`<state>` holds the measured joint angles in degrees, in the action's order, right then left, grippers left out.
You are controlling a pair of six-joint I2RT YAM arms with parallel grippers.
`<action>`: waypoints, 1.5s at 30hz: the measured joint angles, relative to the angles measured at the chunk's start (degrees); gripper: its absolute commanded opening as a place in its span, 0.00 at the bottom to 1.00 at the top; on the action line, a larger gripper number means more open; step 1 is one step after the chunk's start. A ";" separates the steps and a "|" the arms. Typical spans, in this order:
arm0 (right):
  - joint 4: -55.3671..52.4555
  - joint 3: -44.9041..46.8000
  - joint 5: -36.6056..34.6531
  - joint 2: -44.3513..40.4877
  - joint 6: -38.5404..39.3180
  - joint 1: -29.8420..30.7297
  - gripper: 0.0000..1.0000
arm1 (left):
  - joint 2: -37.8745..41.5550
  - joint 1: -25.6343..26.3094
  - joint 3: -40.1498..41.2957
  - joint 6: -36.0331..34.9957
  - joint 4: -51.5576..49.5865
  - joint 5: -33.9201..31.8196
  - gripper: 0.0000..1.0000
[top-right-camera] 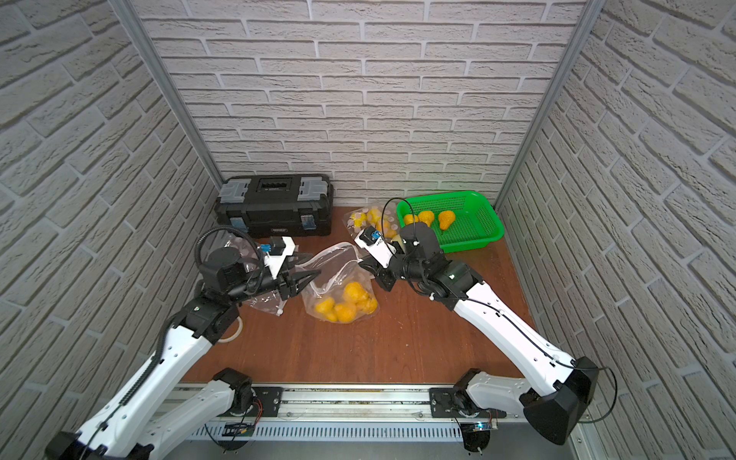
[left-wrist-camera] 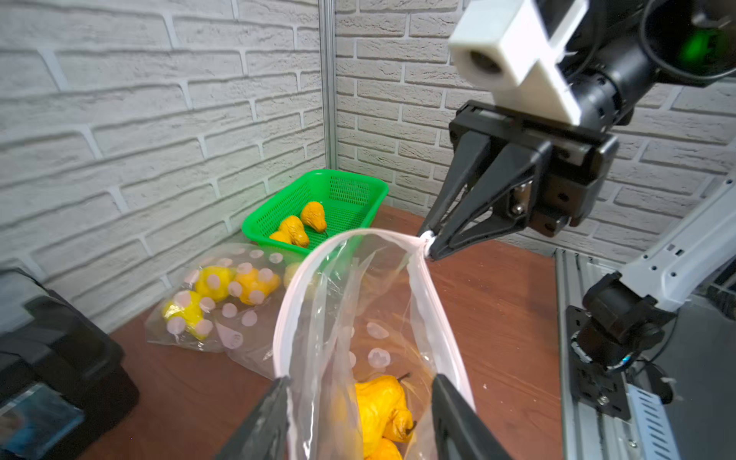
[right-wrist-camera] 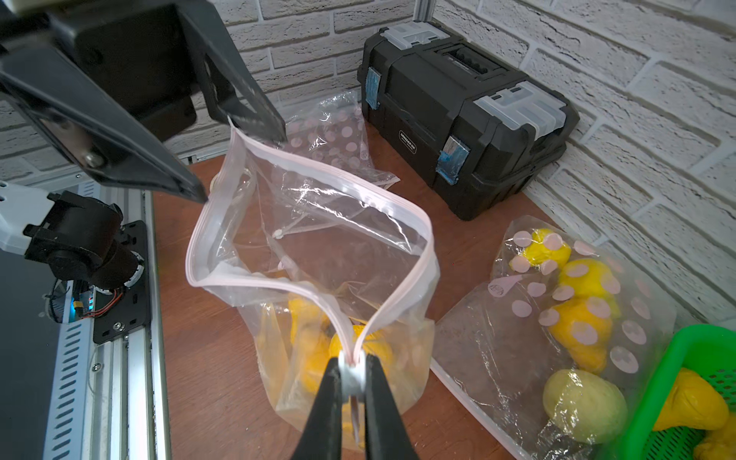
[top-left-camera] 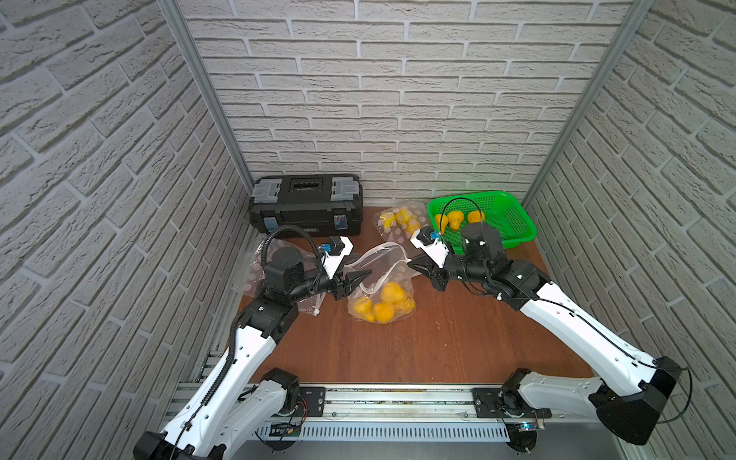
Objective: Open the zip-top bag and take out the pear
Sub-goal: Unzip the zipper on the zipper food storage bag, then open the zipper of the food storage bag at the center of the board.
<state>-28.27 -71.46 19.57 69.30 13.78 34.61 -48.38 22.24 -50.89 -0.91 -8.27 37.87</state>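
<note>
The clear zip-top bag [top-left-camera: 388, 265] [top-right-camera: 338, 263] stands mid-table with its mouth gaping. Several yellow pears [top-left-camera: 384, 304] [left-wrist-camera: 380, 406] lie in its bottom. My right gripper [top-left-camera: 410, 261] [right-wrist-camera: 352, 362] is shut on the white zipper slider [right-wrist-camera: 352, 374] [left-wrist-camera: 426, 237] at one end of the pink zip strip. At the opposite end my left gripper [top-left-camera: 360, 266] [left-wrist-camera: 360, 380] is open. Its fingers straddle the bag's rim without pinching it, one on each side, as the right wrist view also shows [right-wrist-camera: 241, 167].
A green basket [top-left-camera: 513, 217] holding three pears sits at the back right. A dotted bag of pears [top-left-camera: 398, 221] lies beside it. A black toolbox [top-left-camera: 306, 207] stands at the back left. An empty dotted bag [top-left-camera: 255, 275] lies under my left arm.
</note>
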 measured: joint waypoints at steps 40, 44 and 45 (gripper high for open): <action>-1.33 2.16 -10.60 -4.02 -3.06 0.00 0.58 | -17.75 2.01 -34.91 -5.29 -39.60 -16.44 0.00; -2.36 2.16 -13.20 -3.98 -8.15 0.00 0.51 | -16.59 9.27 -28.24 5.05 -34.71 -20.39 0.00; -2.80 2.16 -13.57 -3.98 -9.77 0.00 0.48 | -16.79 11.26 -25.73 8.26 -32.57 -21.42 0.00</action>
<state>-31.07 -69.30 6.00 65.32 4.01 34.61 -65.17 33.50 -76.62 7.35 -40.84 16.45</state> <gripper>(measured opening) 0.523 0.049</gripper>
